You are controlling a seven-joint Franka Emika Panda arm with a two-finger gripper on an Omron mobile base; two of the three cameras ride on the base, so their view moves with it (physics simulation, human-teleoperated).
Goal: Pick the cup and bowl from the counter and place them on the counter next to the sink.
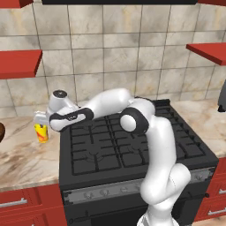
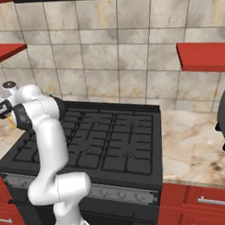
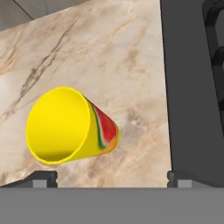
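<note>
The yellow cup (image 1: 41, 133) with a red-orange mark stands upright on the marbled counter (image 1: 22, 159), just left of the stove. My gripper (image 1: 40, 120) hangs directly above it, pointing down. Looking along the hand, I see into the cup (image 3: 70, 127) from above; it sits left of the midline between my fingertips (image 3: 43, 178), which stand wide apart, so the gripper (image 3: 111, 179) is open and holds nothing. A dark brown edge of the bowl (image 1: 1, 132) pokes in at the far left of the counter. The sink is out of view.
The black gas stove (image 1: 132, 141) with raised grates fills the middle, and its edge (image 3: 192, 87) runs close beside the cup. Red shelves (image 1: 20, 62) hang on the tiled wall. More counter (image 2: 194, 143) lies right of the stove, with a dark appliance (image 2: 224, 118) at its far end.
</note>
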